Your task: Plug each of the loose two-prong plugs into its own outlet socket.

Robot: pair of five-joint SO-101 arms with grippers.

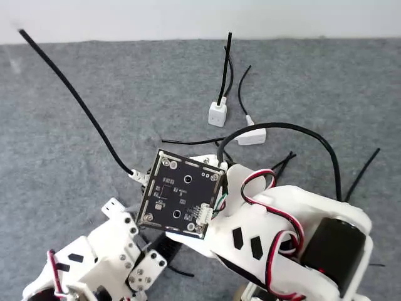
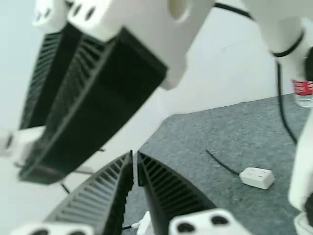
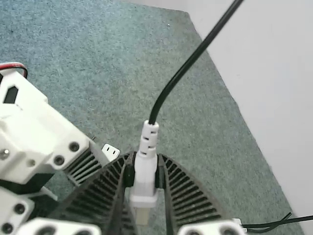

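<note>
Over grey carpeted surface (image 1: 75, 169) | right gripper (image 3: 145, 159) pinching white two-prong plug (image 3: 145, 188) by its body, black round cable (image 3: 186, 68) trailing away | left gripper (image 2: 135, 155) close by, pressed almost together, nothing seen between | white rectangular outlet socket (image 2: 256, 177) lying on surface, well apart.

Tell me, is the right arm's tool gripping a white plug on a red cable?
Not quite: the cable is black, not red. The right wrist view shows the right tool shut on the white plug, with its black cable running away from it.
</note>
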